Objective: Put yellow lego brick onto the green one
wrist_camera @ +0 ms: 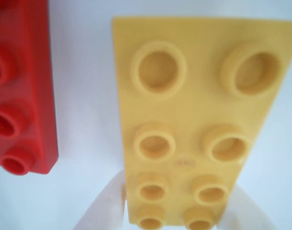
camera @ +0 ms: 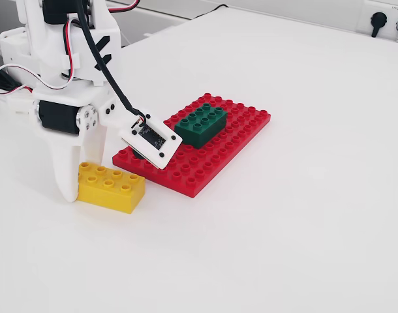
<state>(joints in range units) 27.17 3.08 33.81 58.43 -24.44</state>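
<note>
My pincer straddles the near end of the yellow lego brick.

In the wrist view my two white fingers flank the brick's end on both sides; whether they already squeeze it I cannot tell. The brick lies flat on the white table, just beside the red baseplate, where the green one sits.

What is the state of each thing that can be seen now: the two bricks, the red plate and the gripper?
yellow lego brick: on the white table, studs up, between the gripper's fingers, not lifted.
green brick: sits on the red baseplate, studs up, nothing on top.
red baseplate: flat on the table, beside the yellow brick.
gripper: down at the table, fingers on both sides of the yellow brick's end; whether it grips cannot be told.
</note>
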